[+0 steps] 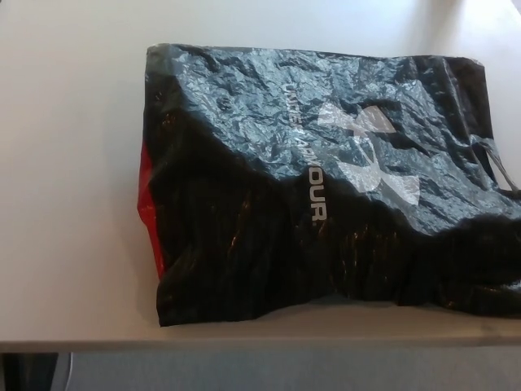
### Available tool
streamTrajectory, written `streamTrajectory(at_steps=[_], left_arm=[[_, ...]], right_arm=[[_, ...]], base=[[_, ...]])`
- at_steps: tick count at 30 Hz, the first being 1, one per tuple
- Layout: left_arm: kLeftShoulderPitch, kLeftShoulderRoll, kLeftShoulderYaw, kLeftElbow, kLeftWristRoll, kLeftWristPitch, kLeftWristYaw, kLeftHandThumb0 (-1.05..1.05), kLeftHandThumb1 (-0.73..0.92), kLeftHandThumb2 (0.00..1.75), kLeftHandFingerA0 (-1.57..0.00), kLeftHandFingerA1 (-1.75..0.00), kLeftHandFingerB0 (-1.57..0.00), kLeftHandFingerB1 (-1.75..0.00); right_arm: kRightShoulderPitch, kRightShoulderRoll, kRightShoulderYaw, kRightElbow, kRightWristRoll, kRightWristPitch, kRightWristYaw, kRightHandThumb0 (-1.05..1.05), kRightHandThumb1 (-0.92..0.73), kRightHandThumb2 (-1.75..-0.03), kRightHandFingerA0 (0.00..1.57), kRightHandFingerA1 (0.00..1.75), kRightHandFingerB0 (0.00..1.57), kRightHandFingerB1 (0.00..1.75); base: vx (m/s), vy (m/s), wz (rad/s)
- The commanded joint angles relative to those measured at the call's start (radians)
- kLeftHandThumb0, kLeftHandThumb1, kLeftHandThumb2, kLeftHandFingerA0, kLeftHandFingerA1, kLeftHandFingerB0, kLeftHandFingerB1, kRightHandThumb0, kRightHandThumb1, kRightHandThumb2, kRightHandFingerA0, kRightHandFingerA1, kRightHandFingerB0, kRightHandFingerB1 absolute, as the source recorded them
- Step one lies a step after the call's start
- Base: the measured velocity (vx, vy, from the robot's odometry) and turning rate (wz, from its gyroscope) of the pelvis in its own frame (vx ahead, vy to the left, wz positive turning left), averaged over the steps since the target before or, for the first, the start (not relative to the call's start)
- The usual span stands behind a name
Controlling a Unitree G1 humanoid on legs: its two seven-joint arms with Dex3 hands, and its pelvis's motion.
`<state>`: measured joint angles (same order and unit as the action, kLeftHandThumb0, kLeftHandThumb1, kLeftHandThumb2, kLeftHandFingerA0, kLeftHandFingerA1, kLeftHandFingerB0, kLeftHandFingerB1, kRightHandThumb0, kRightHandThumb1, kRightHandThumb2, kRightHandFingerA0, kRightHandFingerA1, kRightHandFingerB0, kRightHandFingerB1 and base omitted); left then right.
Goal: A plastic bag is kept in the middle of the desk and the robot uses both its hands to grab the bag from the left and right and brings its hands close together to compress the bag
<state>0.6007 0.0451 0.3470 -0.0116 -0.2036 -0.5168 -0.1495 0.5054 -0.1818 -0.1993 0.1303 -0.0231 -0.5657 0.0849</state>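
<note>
A large black plastic bag [326,187] lies flat and crinkled on the white desk [73,204]. It carries a white logo and lettering across its middle, and a red strip shows along its left edge. Its right side runs to the picture's right border, where a handle loop shows. Neither of my hands appears in the head view.
The desk's front edge [244,344] runs across the bottom of the picture, just below the bag's lower edge. Bare desk surface lies to the left of the bag and behind it. Grey floor shows below the edge.
</note>
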Motion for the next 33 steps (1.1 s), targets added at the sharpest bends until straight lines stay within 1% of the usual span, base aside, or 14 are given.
streamTrajectory(at_steps=[1,2,4,5,11,12,15,16,18,20,27,28,29,33], left_arm=[[0.022,-0.017,0.032,-0.047,-0.113,-0.151,-0.054,-0.35,0.55,1.13,-0.01,-0.47,-0.01,-0.46],[0.021,-0.020,0.033,-0.047,-0.111,-0.154,-0.053,-0.73,0.92,0.69,-0.22,-0.34,-0.18,-0.30],[0.019,-0.020,0.036,-0.042,-0.116,-0.161,-0.063,-0.74,0.92,0.69,-0.22,-0.34,-0.17,-0.30],[0.028,-0.022,0.033,-0.048,-0.144,-0.172,-0.083,-0.35,0.55,1.13,-0.01,-0.48,0.00,-0.46],[0.032,-0.007,0.061,-0.068,-0.204,-0.181,-0.110,-0.35,0.55,1.13,-0.01,-0.48,0.00,-0.47],[0.020,0.013,0.086,-0.091,-0.225,-0.170,-0.105,-0.35,0.55,1.13,-0.02,-0.49,0.00,-0.47],[-0.043,0.069,0.174,-0.185,-0.264,-0.103,-0.041,-0.35,0.54,1.13,-0.01,-0.48,0.00,-0.47],[-0.066,0.083,0.197,-0.204,-0.265,-0.086,-0.022,-0.35,0.55,1.13,-0.01,-0.49,0.00,-0.47],[-0.127,0.119,0.246,-0.239,-0.265,-0.045,0.023,-0.35,0.53,1.12,-0.02,-0.49,0.00,-0.47],[-0.195,0.179,0.291,-0.267,-0.263,0.006,0.051,-0.82,0.92,0.72,-0.21,-0.37,-0.16,-0.29],[-0.469,0.347,0.329,-0.324,-0.197,0.226,0.176,-0.83,0.92,0.76,-0.24,-0.40,-0.20,-0.31],[-0.501,0.360,0.321,-0.316,-0.189,0.238,0.179,-0.83,0.92,0.76,-0.24,-0.40,-0.20,-0.31],[-0.524,0.370,0.313,-0.311,-0.184,0.245,0.178,-0.84,0.92,0.76,-0.26,-0.45,-0.20,-0.32],[-0.670,0.406,0.240,-0.279,-0.158,0.340,0.196,-0.81,0.91,0.75,-0.27,-0.44,-0.24,-0.32]], right_arm=[[0.010,-0.025,-0.027,-0.019,0.059,-0.183,0.034,-0.61,-0.92,-0.72,0.09,0.24,0.12,0.27],[0.011,-0.024,-0.028,-0.020,0.060,-0.184,0.035,-0.57,-0.92,-0.70,0.08,0.25,0.11,0.27],[0.009,-0.022,-0.028,-0.014,0.063,-0.194,0.037,-0.57,-0.92,-0.70,0.09,0.24,0.12,0.28],[0.017,-0.021,-0.030,-0.012,0.065,-0.205,0.039,-0.55,-0.92,-0.71,0.09,0.23,0.12,0.28],[0.025,-0.023,-0.039,-0.016,0.122,-0.237,0.063,-0.57,-0.85,-0.72,0.08,0.14,0.08,0.20],[0.015,-0.025,-0.049,-0.032,0.137,-0.221,0.060,-0.72,-0.69,-1.05,0.00,0.23,0.02,0.23],[-0.062,-0.032,-0.089,-0.076,0.163,-0.166,0.032,-0.75,-0.83,-0.67,0.00,0.14,0.00,0.17],[-0.094,-0.036,-0.103,-0.076,0.168,-0.161,0.024,-0.79,-0.67,-1.03,0.00,0.19,0.00,0.17],[-0.175,-0.052,-0.133,-0.076,0.169,-0.125,0.004,-0.80,-0.81,-0.64,0.00,0.13,0.00,0.13],[-0.255,-0.085,-0.169,-0.098,0.137,-0.066,-0.022,-0.85,-0.65,-1.04,0.00,0.15,0.00,0.12],[-0.552,-0.198,-0.213,-0.184,-0.037,0.212,-0.107,-1.05,-0.76,-1.11,0.00,0.04,0.00,0.04],[-0.575,-0.208,-0.211,-0.185,-0.072,0.234,-0.116,-1.05,-0.76,-1.11,0.00,0.04,0.00,0.04],[-0.592,-0.215,-0.208,-0.189,-0.079,0.258,-0.115,-0.89,-0.84,-0.66,0.00,0.00,0.00,0.00],[-0.738,-0.245,-0.163,-0.142,-0.055,0.330,-0.082,-0.86,-0.81,-0.73,0.00,0.00,0.00,0.00]], base=[[0.00,0.000,0.00],[0.00,0.000,0.00],[0.00,0.000,0.00],[0.00,0.000,0.00],[0.00,0.000,0.00],[0.00,0.000,0.00],[0.00,0.000,0.00],[0.00,0.000,0.00],[0.00,0.000,0.00],[0.00,0.000,0.00],[0.00,0.000,0.00],[0.00,0.000,0.00],[0.00,0.000,0.00],[0.00,0.000,0.00]])
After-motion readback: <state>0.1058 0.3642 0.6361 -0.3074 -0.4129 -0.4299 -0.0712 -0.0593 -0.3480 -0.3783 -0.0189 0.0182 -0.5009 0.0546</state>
